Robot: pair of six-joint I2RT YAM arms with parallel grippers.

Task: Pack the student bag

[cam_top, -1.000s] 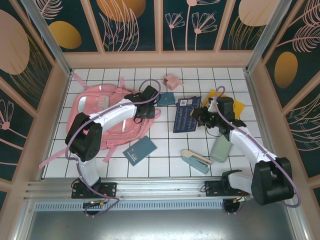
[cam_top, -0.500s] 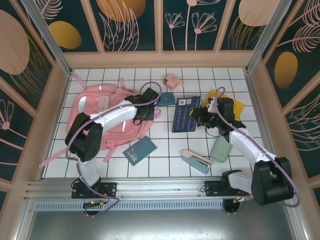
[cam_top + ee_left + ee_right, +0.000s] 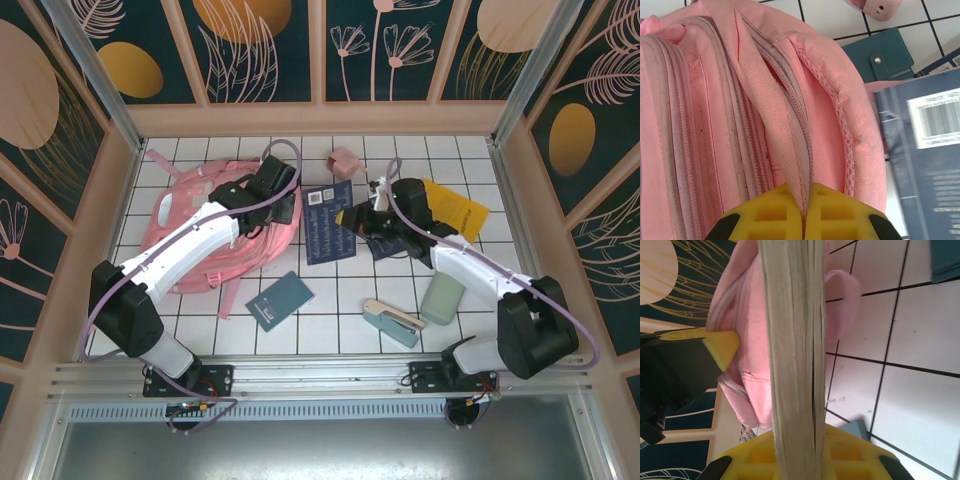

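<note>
The student bag (image 3: pixel 205 235), large and pink, lies at the back left of the tiled table. My left gripper (image 3: pixel 277 189) is at its right end, shut on the bag. In the left wrist view the yellow fingers (image 3: pixel 770 215) pinch a pink fabric flap beside the zipper of the bag (image 3: pixel 715 125). My right gripper (image 3: pixel 362 218) is shut on a dark blue book (image 3: pixel 328 225) that it holds just right of the bag. The right wrist view has the book's page edge (image 3: pixel 792 355) clamped between the yellow pads, with the bag (image 3: pixel 747 370) right behind.
A small pink pouch (image 3: pixel 345 160) sits at the back. A yellow booklet (image 3: pixel 457 208), a green case (image 3: pixel 440 298), a stapler (image 3: pixel 390 320) and a teal notebook (image 3: pixel 280 300) lie around. A teal wallet (image 3: pixel 880 60) lies beside the bag. Walls close in the table.
My left gripper has closed on the bag's edge and lifted it, shifting the bag. My right arm has carried the blue book leftward, up to the bag.
</note>
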